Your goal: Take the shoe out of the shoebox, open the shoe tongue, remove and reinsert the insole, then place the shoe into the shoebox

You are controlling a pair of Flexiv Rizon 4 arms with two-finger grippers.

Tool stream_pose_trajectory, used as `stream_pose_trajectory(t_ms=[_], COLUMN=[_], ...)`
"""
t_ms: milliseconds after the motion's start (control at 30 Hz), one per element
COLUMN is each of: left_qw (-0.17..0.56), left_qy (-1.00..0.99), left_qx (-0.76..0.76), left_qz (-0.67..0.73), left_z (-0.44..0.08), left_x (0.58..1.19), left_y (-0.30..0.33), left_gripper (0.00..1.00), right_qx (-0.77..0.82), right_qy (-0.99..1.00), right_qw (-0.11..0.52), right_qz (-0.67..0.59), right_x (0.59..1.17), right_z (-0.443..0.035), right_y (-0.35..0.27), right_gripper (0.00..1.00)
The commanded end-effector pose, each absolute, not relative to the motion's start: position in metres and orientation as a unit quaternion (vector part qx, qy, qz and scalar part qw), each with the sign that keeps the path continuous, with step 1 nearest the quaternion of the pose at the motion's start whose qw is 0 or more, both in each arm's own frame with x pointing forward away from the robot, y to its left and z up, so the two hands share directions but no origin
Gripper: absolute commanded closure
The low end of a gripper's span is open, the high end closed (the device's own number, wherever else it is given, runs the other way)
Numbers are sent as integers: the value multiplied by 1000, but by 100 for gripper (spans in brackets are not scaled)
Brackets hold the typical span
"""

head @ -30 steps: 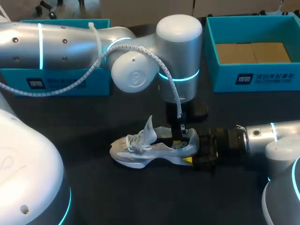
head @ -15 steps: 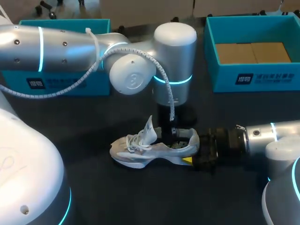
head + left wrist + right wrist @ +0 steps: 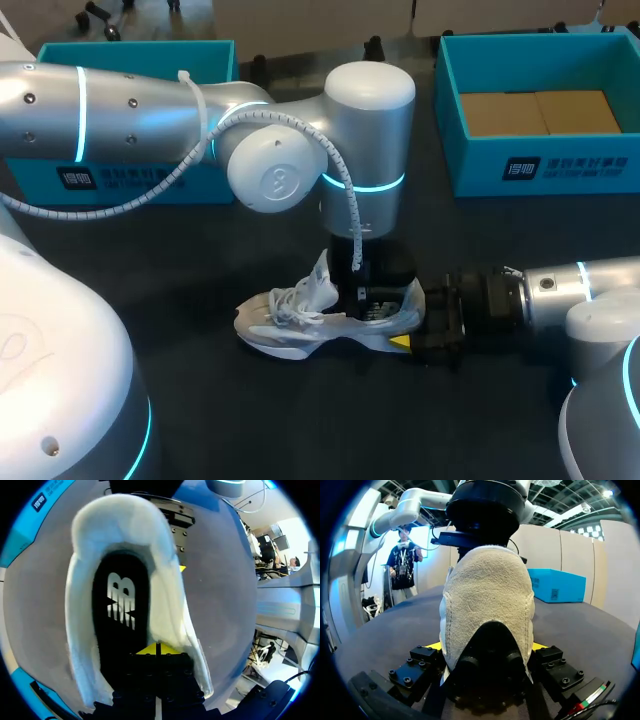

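Table (image 3: 250, 420): dark top that carries everything listed below.
Right gripper (image 3: 486, 645): lower right of the head view, coming in level from the right. Its fingers are clamped on the shoe's heel from both sides, with a yellow tip showing at each flank.
Shoe (image 3: 300, 320): pale trainer at lower centre of the head view, standing on its sole on the table, outside both boxes. Its long axis runs across the frame, toe to the left, heel to the right, opening upward.
Tongue (image 3: 322, 275): drawn up and forward over the laces, standing clear of the opening.
Insole (image 3: 120, 610): black with a white mark, lying flat inside the shoe. It looks seated, as far as can be seen.
Left gripper (image 3: 157, 649): centre of the head view, pointing straight down into the opening. Its fingers are together, the yellow tips meeting on a thin seam low over the insole. Whether they nip its surface or edge cannot be told.
Governing relation: the insole lies directly under the left gripper, its heel end ahead of the tips and the right gripper beyond that. The left arm is the nearer one and the only one free. Judged: an insole lift would go up through the opening while the heel is held.
Right-hand box (image 3: 480, 160): teal, upper right, with cardboard (image 3: 540, 112) inside, well apart from the shoe.
Left-hand box (image 3: 130, 47): teal, upper left, partly behind the left arm.
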State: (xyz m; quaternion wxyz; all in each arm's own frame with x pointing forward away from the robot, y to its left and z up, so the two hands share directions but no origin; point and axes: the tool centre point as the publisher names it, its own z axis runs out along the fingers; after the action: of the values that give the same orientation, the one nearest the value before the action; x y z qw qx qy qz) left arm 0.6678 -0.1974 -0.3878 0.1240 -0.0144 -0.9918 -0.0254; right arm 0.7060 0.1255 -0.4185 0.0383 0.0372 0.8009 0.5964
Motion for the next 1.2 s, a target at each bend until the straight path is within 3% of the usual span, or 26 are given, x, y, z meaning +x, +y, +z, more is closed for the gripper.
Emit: stream_pose_trajectory(t_ms=[33, 167, 333, 433, 600, 767, 1200], left_qw=[131, 128, 119, 105, 71, 64, 12], left_qy=[-991, -991, -993, -994, -997, -998, -1000], left_qx=[-16, -17, -15, -10, -3, 6, 11], left_qz=[-24, -23, -8, -3, 4, 3, 0], left_z=[-390, -396, -403, -407, -413, -417, -423], left_x=[669, 667, 666, 666, 668, 673, 680], left_y=[-196, -196, -199, -202, -207, -211, -216], left_gripper=[100, 98, 73, 69, 70, 79, 74], right_qx=[38, 38, 38, 38, 38, 38, 38], right_qy=[802, 802, 802, 802, 802, 802, 802], right_qw=[39, 39, 39, 39, 39, 39, 39], right_qz=[594, 594, 594, 594, 594, 594, 594], right_x=[706, 706, 706, 706, 706, 706, 706], right_z=[-417, -417, -417, -417, -417, -417, -417], right_y=[126, 126, 126, 126, 126, 126, 126], right_gripper=[100, 100, 100, 100, 100, 100, 100])
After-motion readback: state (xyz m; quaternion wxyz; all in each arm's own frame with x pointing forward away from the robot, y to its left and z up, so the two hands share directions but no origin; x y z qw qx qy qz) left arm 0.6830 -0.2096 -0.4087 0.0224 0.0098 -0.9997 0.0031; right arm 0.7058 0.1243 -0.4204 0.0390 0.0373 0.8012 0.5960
